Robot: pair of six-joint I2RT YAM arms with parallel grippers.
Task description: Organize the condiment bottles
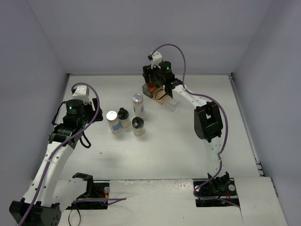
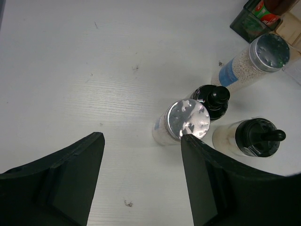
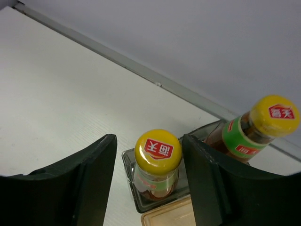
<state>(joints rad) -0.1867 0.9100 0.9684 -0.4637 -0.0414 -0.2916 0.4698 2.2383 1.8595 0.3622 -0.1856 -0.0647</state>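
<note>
At the back, a yellow-capped sauce bottle point(image 3: 158, 155) stands in the dark end of the stepped rack point(image 3: 129, 175). My right gripper point(image 3: 148, 139) straddles its cap, open, with a gap on the left side only. A second sauce bottle point(image 3: 256, 125) stands just right of it in the rack. Mid-table are two silver-lidded shakers point(image 1: 112, 121) point(image 1: 137, 103) and two black-topped jars point(image 1: 123, 117) point(image 1: 138, 125). My left gripper point(image 2: 142, 137) hovers open over bare table left of them. Its right fingertip sits next to the near shaker point(image 2: 186, 120), and nothing is between the fingers.
The rack point(image 1: 163, 97) sits at the back centre, with a clear lower step toward the front right. Grey walls close the table at the back and both sides. A metal strip point(image 3: 141, 73) runs along the back edge. Black brackets stand at the near edge by the arm bases.
</note>
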